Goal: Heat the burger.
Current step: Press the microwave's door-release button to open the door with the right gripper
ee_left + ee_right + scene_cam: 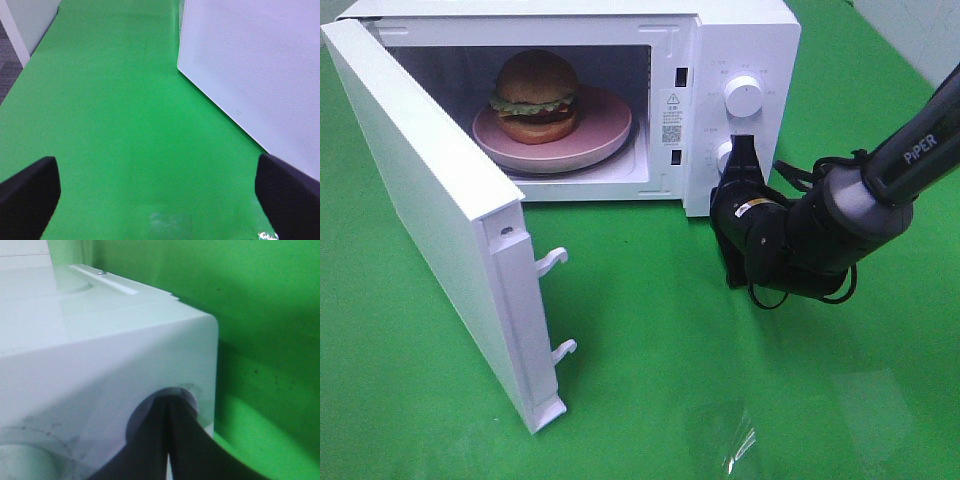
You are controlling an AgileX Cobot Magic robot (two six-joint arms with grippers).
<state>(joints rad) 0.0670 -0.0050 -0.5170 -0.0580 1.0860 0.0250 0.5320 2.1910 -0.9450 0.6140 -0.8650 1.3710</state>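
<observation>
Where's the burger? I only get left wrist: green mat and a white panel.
Observer: The burger sits on a pink plate inside the microwave.
Operator: Door closed?
Observer: No, the door stands wide open; the white panel you see is probably that door.
Operator: What's the right arm doing?
Observer: The right gripper is shut, with its tips at the lower knob of the control panel.
</observation>
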